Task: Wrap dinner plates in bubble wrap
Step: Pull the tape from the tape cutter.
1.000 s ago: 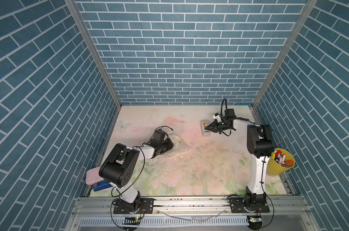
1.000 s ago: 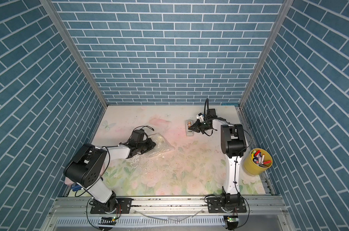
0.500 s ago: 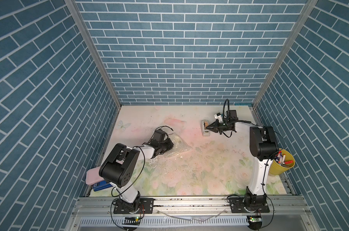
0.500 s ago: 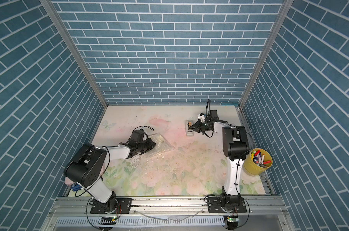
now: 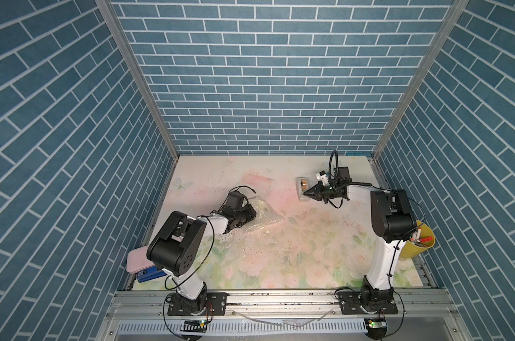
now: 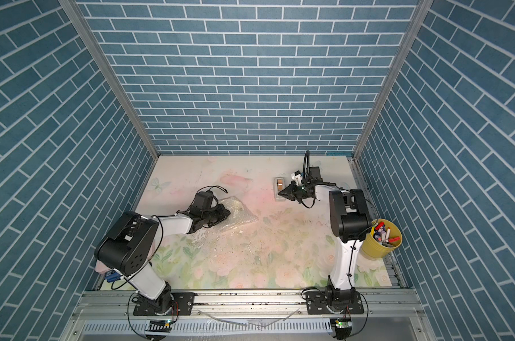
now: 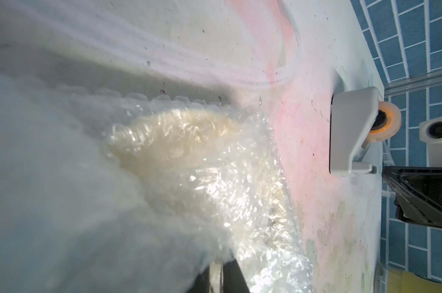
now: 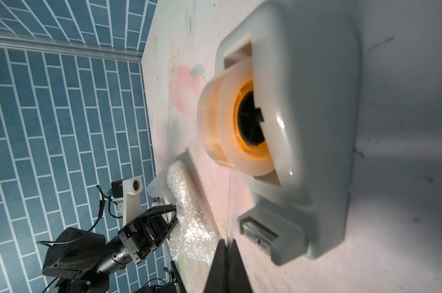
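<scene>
Between left fingers [image 5: 251,213], wrap [image 5: 266,217] is pinched to keep the plate [image 7: 174,137] covered; closed right fingers [image 5: 305,194] sit at the dispenser [image 5: 302,197], likely for tape [image 8: 215,121].

Tape dispenser [image 6: 279,189], marker bucket [image 6: 374,251] (yellow).

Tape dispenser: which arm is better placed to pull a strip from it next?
Right, probably. Its shut right hand sits by the tape dispenser's cutter end, while the left hand is well away, gripping the bubble wrap folded over the plate.
</scene>
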Available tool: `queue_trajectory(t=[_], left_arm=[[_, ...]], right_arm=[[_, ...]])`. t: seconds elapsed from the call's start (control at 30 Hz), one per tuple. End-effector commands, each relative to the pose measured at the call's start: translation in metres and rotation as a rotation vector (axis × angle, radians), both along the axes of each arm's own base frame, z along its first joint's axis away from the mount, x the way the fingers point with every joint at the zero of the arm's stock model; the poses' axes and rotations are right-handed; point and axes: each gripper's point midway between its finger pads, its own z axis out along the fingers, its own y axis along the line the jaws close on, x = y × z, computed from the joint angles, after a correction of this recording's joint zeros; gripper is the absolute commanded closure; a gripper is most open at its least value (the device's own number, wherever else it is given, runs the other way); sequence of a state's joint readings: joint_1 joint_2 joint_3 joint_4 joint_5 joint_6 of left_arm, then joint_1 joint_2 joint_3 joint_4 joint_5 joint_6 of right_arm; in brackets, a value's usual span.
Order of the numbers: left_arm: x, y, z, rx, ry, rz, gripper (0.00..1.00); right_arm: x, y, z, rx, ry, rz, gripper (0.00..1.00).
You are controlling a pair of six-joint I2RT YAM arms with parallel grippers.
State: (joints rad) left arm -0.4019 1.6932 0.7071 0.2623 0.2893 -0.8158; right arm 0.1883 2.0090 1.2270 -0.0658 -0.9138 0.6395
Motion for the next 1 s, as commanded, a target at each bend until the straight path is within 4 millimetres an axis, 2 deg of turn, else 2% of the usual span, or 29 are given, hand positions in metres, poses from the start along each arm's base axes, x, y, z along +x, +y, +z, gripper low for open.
queue_trajectory(t=[0.0,0.3,0.6,0.83,0.97], left_arm=[[-0.041,0.018,-0.053,0.104,0.206,0.002,0.86],[-0.042,0.017,-0.054,0.103,0.209,-0.004,0.86],[-0.041,0.017,-0.054,0.102,0.207,-0.001,0.86],[-0.042,0.017,-0.055,0.102,0.21,-0.002,0.86],[-0.042,0.017,-0.055,0.1,0.209,-0.001,0.86]], right_arm=[[-0.023,0.004,0.002,0.0,0.014,0.031,1.0],[-0.038,-0.001,-0.013,-0.041,0.031,0.015,1.0],[-0.045,-0.003,-0.018,-0.059,0.04,0.013,1.0],[-0.052,0.001,-0.014,-0.058,0.024,0.025,1.0],[-0.056,-0.001,-0.022,-0.082,0.033,0.018,1.0]])
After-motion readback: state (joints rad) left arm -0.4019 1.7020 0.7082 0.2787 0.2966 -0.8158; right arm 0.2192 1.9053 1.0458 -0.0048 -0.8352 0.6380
